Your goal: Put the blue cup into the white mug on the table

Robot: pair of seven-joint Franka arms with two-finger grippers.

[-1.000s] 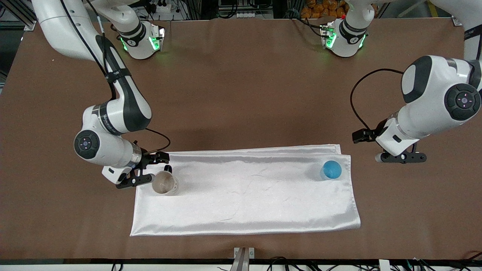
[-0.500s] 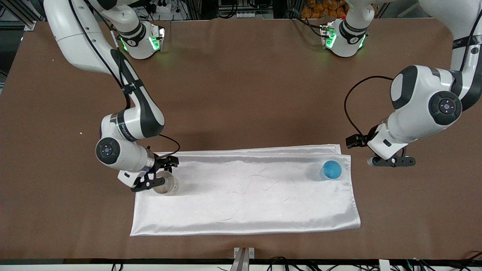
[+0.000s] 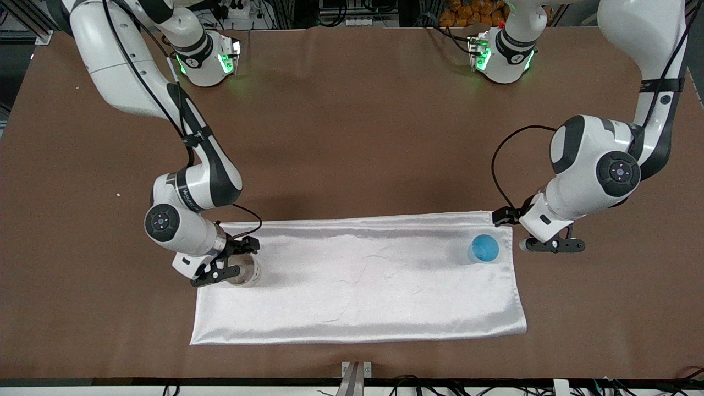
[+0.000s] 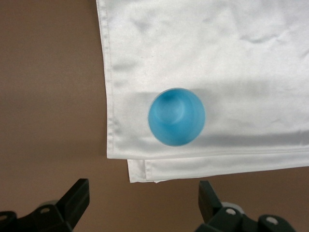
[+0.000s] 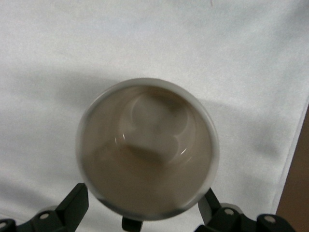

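Even overhead light, soft shadows, satin sheen, blurred mug rim (image 5: pixel 147 147)

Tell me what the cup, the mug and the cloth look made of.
Cup: likely plastic, evenly bright blue with a soft dull sheen. Mug: probably glazed ceramic, a thick pale rim and small glints inside. Cloth: satin-like fabric, white, glossy, with fine creases and folded edges.

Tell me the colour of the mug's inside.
Pale beige-brown, inside a white rim; the mug shows it best in the right wrist view.
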